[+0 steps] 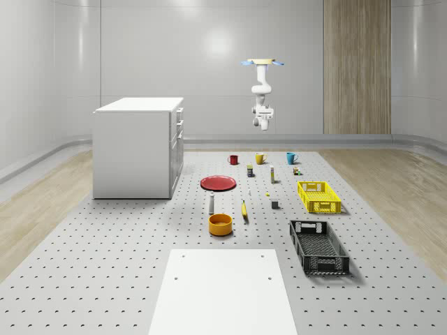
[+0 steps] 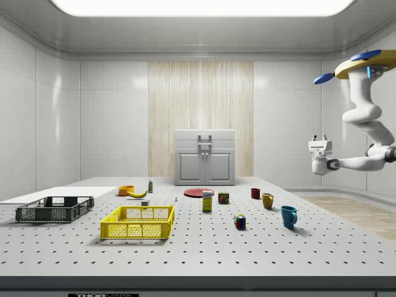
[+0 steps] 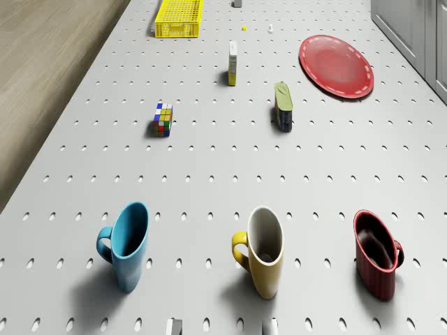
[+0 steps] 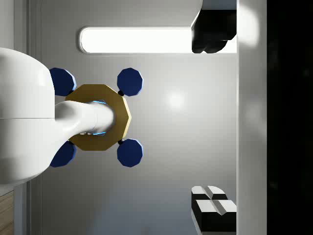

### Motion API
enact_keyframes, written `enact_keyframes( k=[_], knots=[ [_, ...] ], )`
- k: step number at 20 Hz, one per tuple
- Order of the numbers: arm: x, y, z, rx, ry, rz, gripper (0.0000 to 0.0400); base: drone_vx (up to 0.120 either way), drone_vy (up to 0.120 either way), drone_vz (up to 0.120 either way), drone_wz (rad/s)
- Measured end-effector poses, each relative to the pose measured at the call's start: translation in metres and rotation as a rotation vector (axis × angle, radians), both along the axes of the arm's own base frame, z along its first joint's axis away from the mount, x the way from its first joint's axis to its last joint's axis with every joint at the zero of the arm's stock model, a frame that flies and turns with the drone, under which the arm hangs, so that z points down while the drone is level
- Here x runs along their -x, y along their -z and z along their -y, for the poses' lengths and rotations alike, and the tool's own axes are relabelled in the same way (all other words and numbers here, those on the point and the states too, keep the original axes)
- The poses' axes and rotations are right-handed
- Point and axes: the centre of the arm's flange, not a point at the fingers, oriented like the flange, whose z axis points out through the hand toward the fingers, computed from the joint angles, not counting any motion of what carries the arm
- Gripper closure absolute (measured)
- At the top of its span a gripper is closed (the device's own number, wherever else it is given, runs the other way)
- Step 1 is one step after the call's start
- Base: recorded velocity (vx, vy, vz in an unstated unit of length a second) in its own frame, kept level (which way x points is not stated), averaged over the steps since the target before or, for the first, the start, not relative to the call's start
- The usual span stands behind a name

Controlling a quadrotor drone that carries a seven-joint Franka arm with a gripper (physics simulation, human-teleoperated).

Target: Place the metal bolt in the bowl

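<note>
Grey perforated worktop (image 1: 126,265) carries a scatter of small goods, with a white cabinet (image 1: 138,146) on the whole-scene view's left. The likeliest metal bolt (image 3: 270,28) is a tiny pale piece lying bare on the worktop between the red plate (image 3: 336,65) and the yellow crate (image 3: 180,17), though its form is too small to confirm. The round orange bowl (image 1: 220,224) stands well apart from it, near the white sheet (image 1: 222,289). Judged as steel, the bolt should be stiff, dense for its size, smooth and prone to roll. A pinch across the shank, just beside the head, would seem the safest hold. The quadrotor drone (image 2: 365,62) hovers high over the worktop's far end, above the row of blue, yellow and red mugs. Its gripper (image 2: 319,137) is turned upward on the folded arm, fingers spread apart, holding and touching nothing, far from the bolt.
</note>
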Motion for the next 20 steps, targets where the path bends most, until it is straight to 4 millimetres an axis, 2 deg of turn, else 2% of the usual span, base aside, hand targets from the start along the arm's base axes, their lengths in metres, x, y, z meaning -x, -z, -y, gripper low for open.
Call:
enact_keyframes(
  k=[10, 16, 20],
  knots=[
    [0.002, -0.066, 0.0, 0.0, 0.0, 0.008, 0.0, 0.0, 0.0, 0.0, 0.0],
    [0.001, -0.085, 0.0, 0.0, 0.0, 0.013, 0.0, 0.0, 0.0, 0.0, 0.0],
    [0.0, -0.09, 0.0, 0.0, 0.0, 0.016, 0.0, 0.0, -0.12, 0.0, 0.0]
  ],
)
